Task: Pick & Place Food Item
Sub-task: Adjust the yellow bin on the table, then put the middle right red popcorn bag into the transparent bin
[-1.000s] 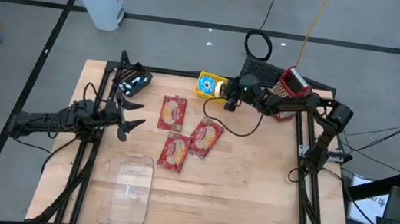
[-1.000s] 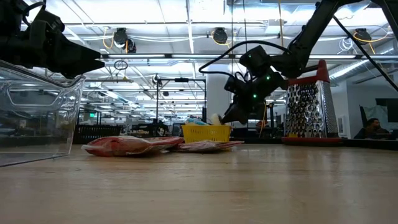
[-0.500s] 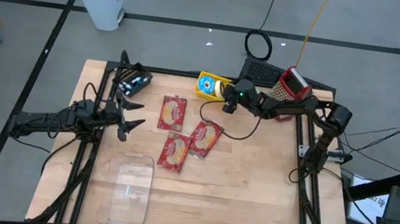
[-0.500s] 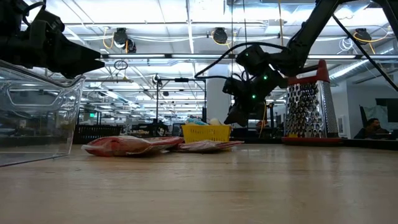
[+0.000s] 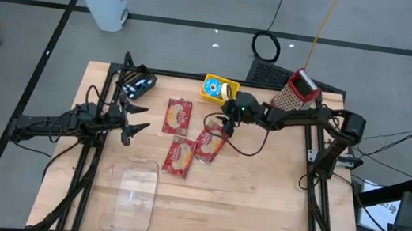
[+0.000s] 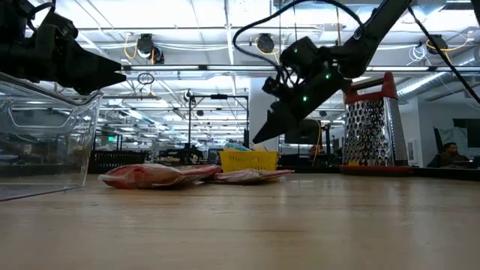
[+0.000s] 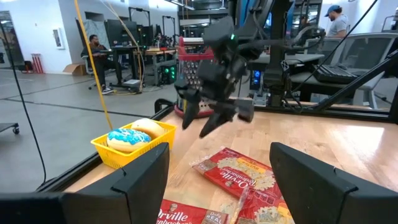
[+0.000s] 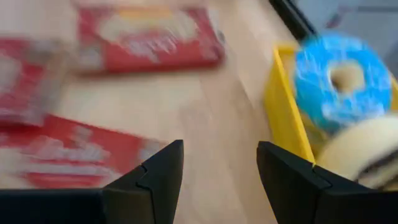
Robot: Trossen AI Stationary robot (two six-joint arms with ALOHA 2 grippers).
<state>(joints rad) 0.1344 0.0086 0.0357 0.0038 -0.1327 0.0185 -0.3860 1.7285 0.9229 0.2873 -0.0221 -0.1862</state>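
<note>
Right claw (image 5: 226, 124), jaws apart and empty, has swung from the yellow basket (image 5: 217, 87) toward the popcorn packets (image 5: 211, 142), likely its next pick.

You see the table (image 6: 240, 225) from board height, its wood filling the lower half. At far left stands a clear bin (image 6: 45, 142), and above it hangs the left gripper (image 6: 112, 75), dark, its tip pointing right. Red packets (image 6: 157, 174) lie flat in the middle distance, one overlapping the next. Just behind them sits a yellow basket (image 6: 249, 160). The right gripper (image 6: 259, 137) hangs over that spot, clear of the table, fingers apart and angled down to the left, green lights on its body. To the right stands an upright grater (image 6: 369, 127) with a red top. At far right a person (image 6: 448, 154) sits in the room behind.
</note>
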